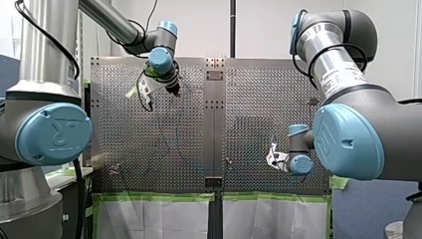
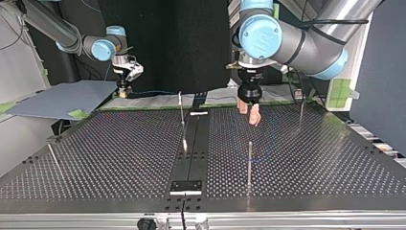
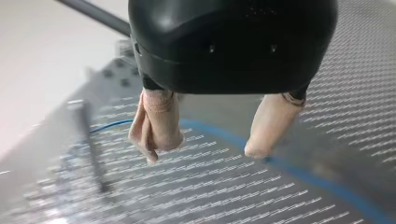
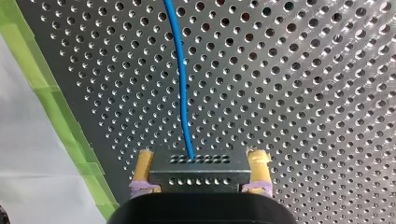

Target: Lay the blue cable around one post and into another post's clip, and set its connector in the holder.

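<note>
Your left gripper (image 3: 205,149) points straight down over the far part of the table (image 1: 259,99) in the front view. Its beige pads are spread wide and hold nothing. The blue cable (image 3: 299,175) runs beneath the gap, likely staged for a pinch. Your right gripper (image 4: 201,158), also pointing down near the front edge, clamps the connector (image 4: 196,177) and anchors the cable's end.

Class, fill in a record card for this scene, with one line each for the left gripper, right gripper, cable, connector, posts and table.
left gripper: open, holding nothing, poised over the cable
right gripper: shut on the connector
blue cable: leaves the connector and runs across the table; a stretch lies under the left gripper
connector: metal block between the right gripper's fingers
post: thin, upright; cannot tell whether the cable goes round it
table: perforated metal
</note>
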You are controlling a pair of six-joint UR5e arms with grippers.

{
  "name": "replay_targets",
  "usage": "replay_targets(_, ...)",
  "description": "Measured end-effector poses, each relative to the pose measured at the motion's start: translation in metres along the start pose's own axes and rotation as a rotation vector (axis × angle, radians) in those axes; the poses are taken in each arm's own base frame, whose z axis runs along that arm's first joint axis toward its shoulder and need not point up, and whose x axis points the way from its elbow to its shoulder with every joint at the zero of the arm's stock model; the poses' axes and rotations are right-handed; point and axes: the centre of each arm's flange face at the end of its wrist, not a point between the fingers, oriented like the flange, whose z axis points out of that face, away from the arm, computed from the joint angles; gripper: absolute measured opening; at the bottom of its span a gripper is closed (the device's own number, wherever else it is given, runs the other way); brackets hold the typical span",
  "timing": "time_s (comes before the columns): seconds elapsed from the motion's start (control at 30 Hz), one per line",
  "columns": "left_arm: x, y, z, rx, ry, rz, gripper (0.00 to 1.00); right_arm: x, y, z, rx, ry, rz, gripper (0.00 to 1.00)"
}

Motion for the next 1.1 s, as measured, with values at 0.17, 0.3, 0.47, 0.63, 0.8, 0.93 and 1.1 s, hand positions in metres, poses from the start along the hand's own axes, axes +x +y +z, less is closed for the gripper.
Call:
replay_targets(0.17, -0.033, 0.012, -0.001, -0.035, -0.084, -0.042, 1.00, -0.001, 0.000, 0.000, 0.000, 0.001, 0.000, 0.19)
replay_targets(0.3, -0.056, 0.018, -0.001, -0.028, -0.144, -0.097, 1.00, -0.001, 0.000, 0.000, 0.001, 0.003, 0.000, 0.19)
replay_targets(0.47, -0.080, 0.024, -0.006, -0.004, -0.186, -0.149, 1.00, -0.001, 0.000, 0.001, 0.001, 0.006, 0.000, 0.19)
replay_targets(0.63, -0.096, 0.019, -0.017, 0.052, -0.208, -0.180, 1.00, -0.001, 0.000, 0.001, 0.001, 0.008, 0.000, 0.19)
replay_targets(0.8, -0.085, 0.017, -0.015, 0.087, -0.167, -0.157, 1.00, -0.002, 0.000, 0.001, 0.001, 0.008, 0.001, 0.19)
replay_targets(0.93, -0.065, 0.019, -0.004, 0.104, -0.120, -0.133, 1.00, -0.003, 0.000, 0.001, 0.001, 0.006, 0.000, 0.19)
replay_targets(1.1, -0.046, 0.024, 0.015, 0.107, -0.089, -0.126, 1.00, -0.003, -0.001, 0.001, 0.003, 0.006, -0.001, 0.19)
